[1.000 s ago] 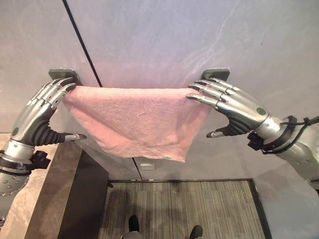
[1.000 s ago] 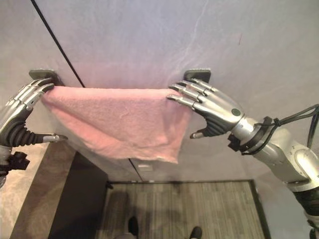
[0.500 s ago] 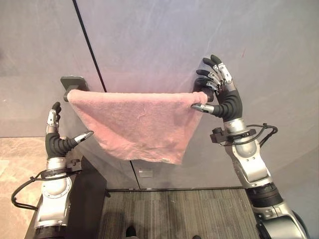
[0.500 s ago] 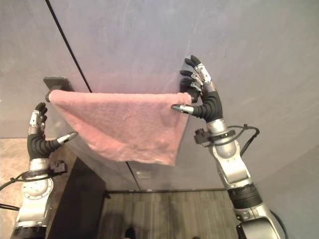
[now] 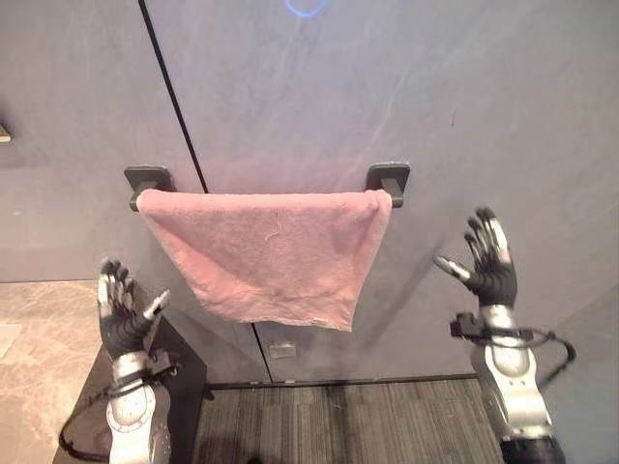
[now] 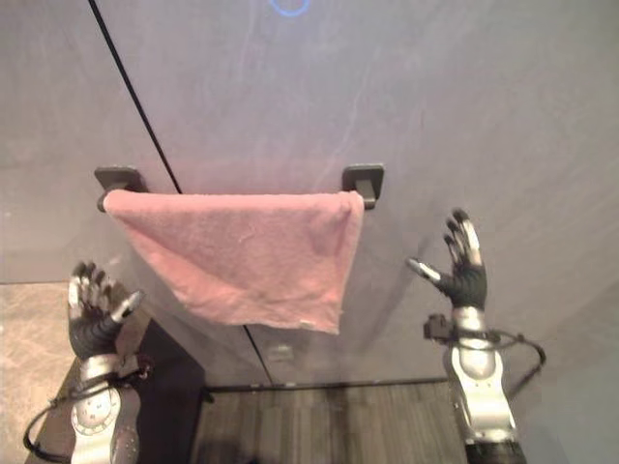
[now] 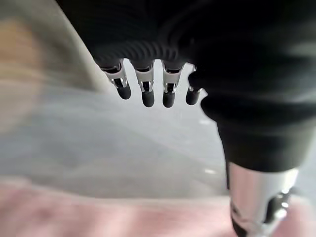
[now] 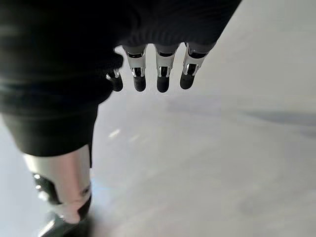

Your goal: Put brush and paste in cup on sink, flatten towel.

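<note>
Pink towel (image 5: 271, 253) hangs spread over the dark wall rail (image 5: 387, 180), draped between its two brackets, lower edge slanting. Left hand (image 5: 121, 314) below the rail's left bracket, well apart from the towel, fingers spread, holding nothing. Right hand (image 5: 488, 266) below and beyond the right bracket, fingers straight and splayed, apparently clear of the grey wall (image 5: 464, 87).

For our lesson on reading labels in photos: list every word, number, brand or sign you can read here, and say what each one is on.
None can be read.
The small tag at the lower hem of the pink towel: too small to read.
The small pale plate on the wall below the towel: no print can be made out.
The grey wall, the towel bar and both hands: no text.
</note>
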